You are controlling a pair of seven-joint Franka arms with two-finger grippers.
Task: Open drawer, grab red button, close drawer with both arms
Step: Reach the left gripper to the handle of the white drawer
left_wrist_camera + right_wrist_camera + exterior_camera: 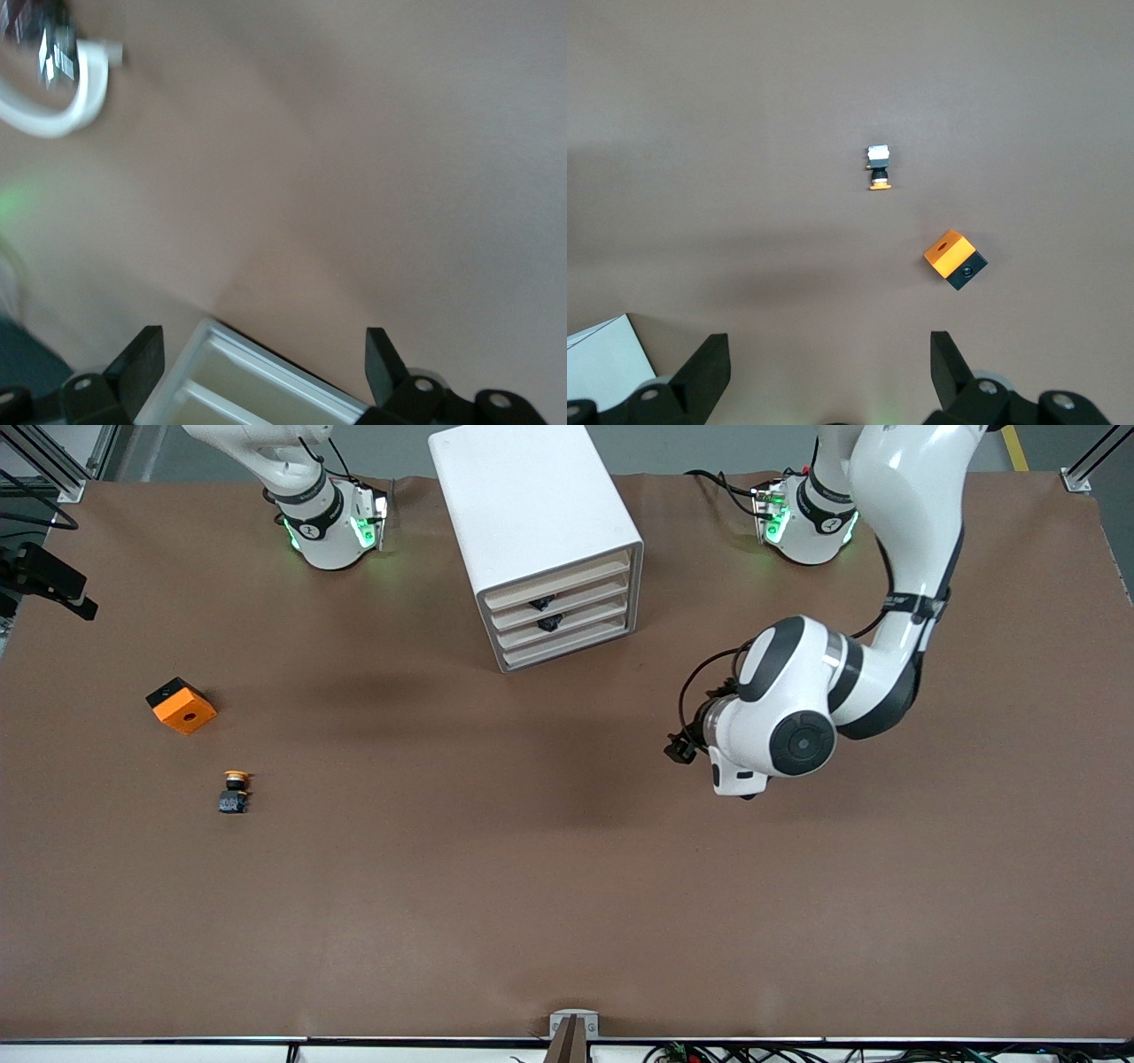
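Drawers all shut; red button not in sight.
Left gripper, jaws wide, over brown counter by tall white cabinet: hook a cream drawer front squarely. Right gripper open, waiting.

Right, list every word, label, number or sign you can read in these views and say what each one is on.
None can be read.
Round dark emblem on each arm's base collar, right arm and left arm: too small to read.
Label strip on the white part in the left wrist view: blurred, unreadable.
The cabinet, the orange cube and the orange-capped button carry no visible text.
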